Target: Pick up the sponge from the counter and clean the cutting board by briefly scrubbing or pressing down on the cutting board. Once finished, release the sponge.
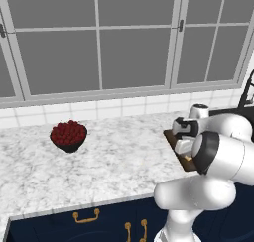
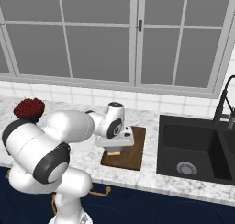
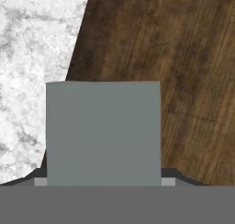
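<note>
**Sponge carried over the cutting board, scrubbing step in hand**

The gripper (image 2: 115,149) points down above the near left part of the cutting board (image 2: 134,150), a dark-brown slab lying on the counter (image 2: 151,179) just left of the black sink (image 2: 195,149). The sponge (image 3: 103,132) sits clamped between the fingers: in the hand view its grey scouring face lies squarely ahead of the hand, with board grain beyond it and marble to one side; in the right base view a sliver of its yellow base shows under the hand, at or just above the wood. Whether it already touches the board cannot be told. The pick-up appears done, and the task stands at the pressing or scrubbing step. The next move likely calls for a short push straight down, or a brief rub kept within the board's edges, and then for parting the fingers to let the sponge go. A bowl of red fruit (image 1: 68,135) stands well apart to the left.
</note>
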Robot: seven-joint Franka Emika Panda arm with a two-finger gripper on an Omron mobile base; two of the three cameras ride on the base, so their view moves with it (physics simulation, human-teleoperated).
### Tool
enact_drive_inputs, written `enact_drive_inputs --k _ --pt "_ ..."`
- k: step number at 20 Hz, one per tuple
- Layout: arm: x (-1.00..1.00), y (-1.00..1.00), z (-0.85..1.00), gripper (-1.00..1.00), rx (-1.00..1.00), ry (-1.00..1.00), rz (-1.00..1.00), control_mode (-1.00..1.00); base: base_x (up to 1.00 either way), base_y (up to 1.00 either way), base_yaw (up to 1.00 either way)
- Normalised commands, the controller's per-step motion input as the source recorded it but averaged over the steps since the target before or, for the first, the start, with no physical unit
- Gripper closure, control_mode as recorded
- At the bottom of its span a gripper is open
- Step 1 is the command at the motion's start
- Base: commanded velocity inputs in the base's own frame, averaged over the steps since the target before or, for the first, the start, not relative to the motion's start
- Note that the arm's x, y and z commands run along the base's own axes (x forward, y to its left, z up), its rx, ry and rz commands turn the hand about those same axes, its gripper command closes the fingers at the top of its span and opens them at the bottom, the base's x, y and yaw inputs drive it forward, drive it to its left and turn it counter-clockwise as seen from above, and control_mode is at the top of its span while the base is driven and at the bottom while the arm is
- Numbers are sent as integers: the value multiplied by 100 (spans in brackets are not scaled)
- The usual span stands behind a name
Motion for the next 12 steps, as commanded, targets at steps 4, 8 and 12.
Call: enact_drive_inputs --k 4,8,12 --pt "23 -1 0 100 4 -12 0 -100 0 0 0" --pt "34 0 0 100 3 -20 -1 -100 0 0 0" --pt "51 0 0 100 0 -2 -4 -100 0 0 0"
